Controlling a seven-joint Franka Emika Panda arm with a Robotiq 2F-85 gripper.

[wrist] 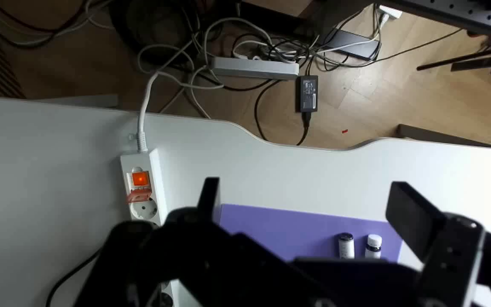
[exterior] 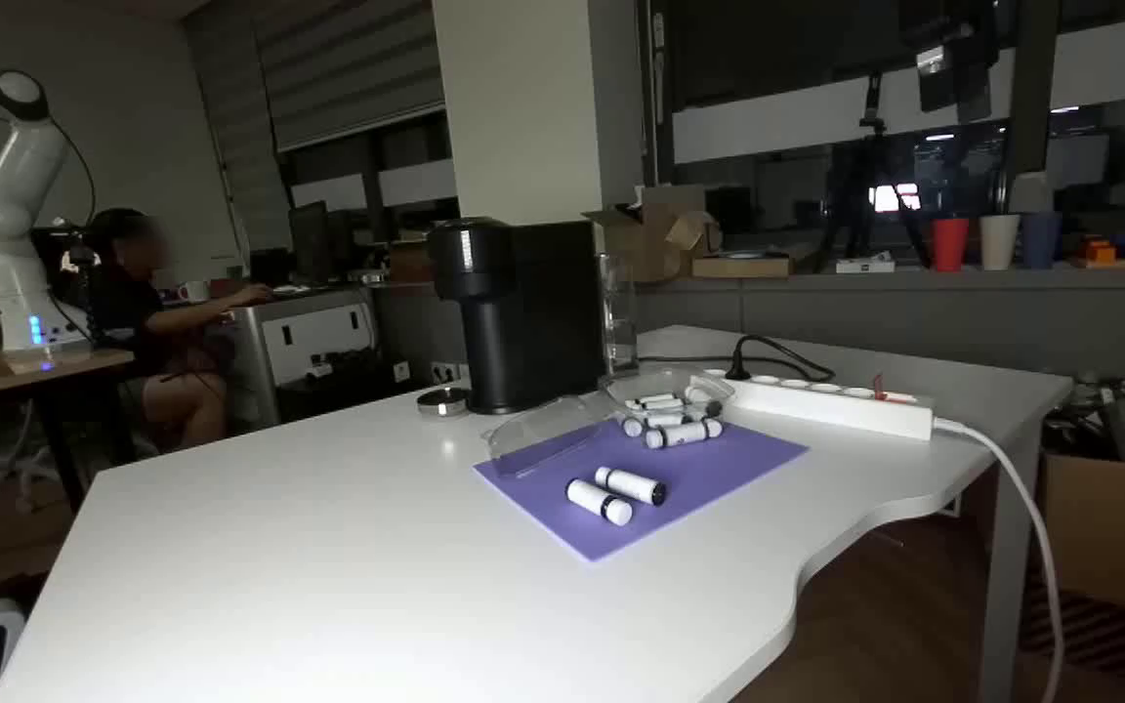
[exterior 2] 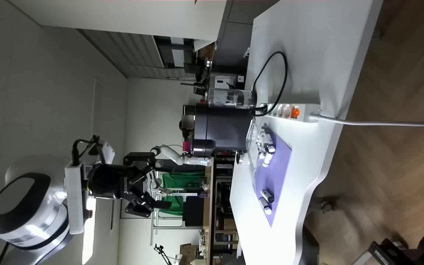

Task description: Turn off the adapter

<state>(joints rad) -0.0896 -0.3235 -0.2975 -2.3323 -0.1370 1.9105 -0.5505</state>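
Note:
The adapter is a long white power strip (exterior: 826, 405) on the white table, also in an exterior view (exterior 2: 309, 110) and in the wrist view (wrist: 159, 179). Its orange-red switch (wrist: 140, 178) looks lit in the wrist view, and a clear red cover (wrist: 139, 195) stands beside it towards the sockets. A black plug sits in its far end. My gripper (exterior 2: 166, 187) is open and empty, high above the table. In the wrist view my gripper (wrist: 306, 187) has its fingers wide apart, right of the switch, hiding part of the strip.
A purple mat (exterior: 587, 537) carries several small white cylinders (exterior: 600, 501) and clear plastic trays (exterior: 543, 434). A black machine (exterior: 548, 312) stands beside the strip. A black cable (exterior 2: 285, 70) loops near it. The white cable (exterior 2: 381, 123) hangs over the table edge.

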